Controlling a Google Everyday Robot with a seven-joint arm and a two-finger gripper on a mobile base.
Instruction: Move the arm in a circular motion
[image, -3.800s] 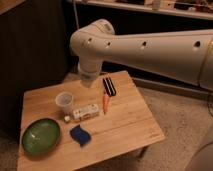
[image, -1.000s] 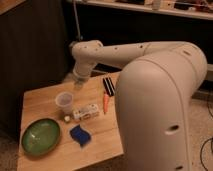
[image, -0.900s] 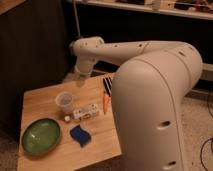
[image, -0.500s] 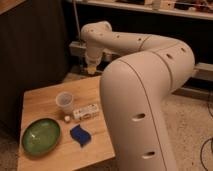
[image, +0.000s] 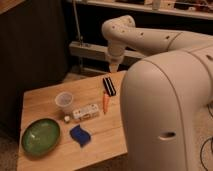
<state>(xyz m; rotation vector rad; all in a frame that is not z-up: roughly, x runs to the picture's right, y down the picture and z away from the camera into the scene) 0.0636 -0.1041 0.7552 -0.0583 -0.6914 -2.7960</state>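
Observation:
The glossy white arm (image: 165, 75) fills the right side of the camera view, its thick segment close to the lens and its far segment curving up and left. It ends in a short downward tip, my gripper (image: 114, 66), which hangs above the far edge of the wooden table (image: 50, 92), just behind a black object (image: 109, 85). Nothing is seen held at the tip.
On the table lie a green bowl (image: 40, 136), a clear plastic cup (image: 64, 101), a small white box (image: 86, 113), a blue sponge (image: 80, 135), an orange carrot-like item (image: 105, 102) and a tiny white cube (image: 66, 118). A dark cabinet stands at left, a shelf rail behind.
The arm's tip has swung to the right along the table's far edge and slightly down. The near segment has shifted right, uncovering more table. The objects have not moved.

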